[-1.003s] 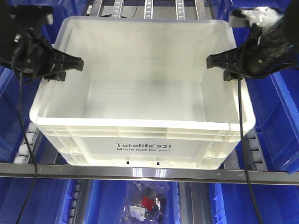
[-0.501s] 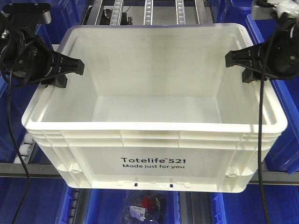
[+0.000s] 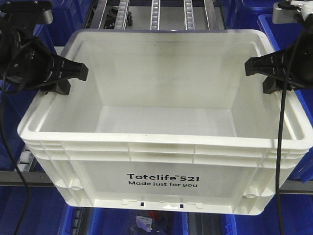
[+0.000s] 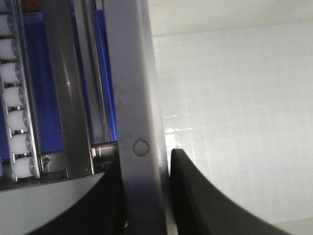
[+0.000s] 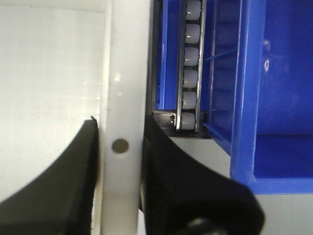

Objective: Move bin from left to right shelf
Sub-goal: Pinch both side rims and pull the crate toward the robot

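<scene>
Shelf (image 3: 12,176): metal frame; grey front rail across near edge; roller tracks (image 3: 155,11) with white rollers run front to back, showing at back edge and along both sides; blue bins (image 5: 274,73) sit at left and right edges, just beside tracks; white bin (image 3: 161,147) over middle tracks, front end projecting past front rail, contact with rollers hidden; lower level holds more bins, lower bins (image 3: 44,213) blue.
</scene>
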{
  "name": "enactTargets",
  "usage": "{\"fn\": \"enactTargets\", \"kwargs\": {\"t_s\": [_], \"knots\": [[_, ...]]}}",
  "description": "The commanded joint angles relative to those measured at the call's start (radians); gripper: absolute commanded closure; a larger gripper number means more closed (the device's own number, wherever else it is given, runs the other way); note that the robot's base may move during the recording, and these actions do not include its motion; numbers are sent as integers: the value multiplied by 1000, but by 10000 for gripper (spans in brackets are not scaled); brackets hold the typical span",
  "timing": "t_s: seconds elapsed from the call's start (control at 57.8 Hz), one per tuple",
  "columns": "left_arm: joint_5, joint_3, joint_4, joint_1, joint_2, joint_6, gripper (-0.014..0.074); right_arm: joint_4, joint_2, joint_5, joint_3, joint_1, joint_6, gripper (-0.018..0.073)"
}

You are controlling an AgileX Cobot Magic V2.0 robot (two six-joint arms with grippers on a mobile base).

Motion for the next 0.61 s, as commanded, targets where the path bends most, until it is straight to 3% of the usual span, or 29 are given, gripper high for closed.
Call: {"fn": "enactTargets", "kwargs": {"t_s": [0.0,0.588], "knots": [[-98,-38,-31,-17,-51,34,603,27,-44,-110,-39,7,-34,559],[-86,-37,-31,-17,-51,34,603,26,-44,-102,-39,7,-36,559]]}}
